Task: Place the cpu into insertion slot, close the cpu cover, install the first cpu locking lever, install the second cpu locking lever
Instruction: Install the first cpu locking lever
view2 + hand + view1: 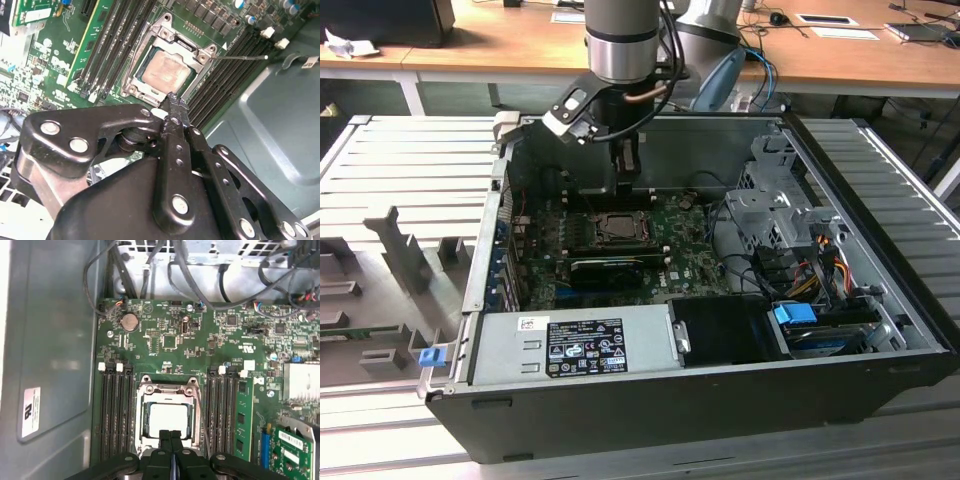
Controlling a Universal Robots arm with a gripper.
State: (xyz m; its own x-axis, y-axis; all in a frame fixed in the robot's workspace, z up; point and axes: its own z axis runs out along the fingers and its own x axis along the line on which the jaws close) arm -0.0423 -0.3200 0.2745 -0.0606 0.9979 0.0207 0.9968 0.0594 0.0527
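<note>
The cpu (169,420) lies flat in the insertion slot (591,230) on the green board, its dull grey top (167,70) facing up. The cpu cover (167,389) lies down over it, framing the chip (165,34). A thin locking lever (242,56) juts out sideways from one corner of the socket. In the first wrist view a lever rod (203,415) runs along one side of the socket. My gripper (170,436) hangs just above the socket's edge, fingers shut with nothing between them (174,100). In the exterior view the gripper (628,176) is over the rear of the board.
Black memory slots (116,410) flank the socket on both sides. A long black card (607,268) lies in front of the socket. Cable bundles (150,270) and a drive cage (775,205) sit at the exterior view's right. The case wall (50,340) stands close by.
</note>
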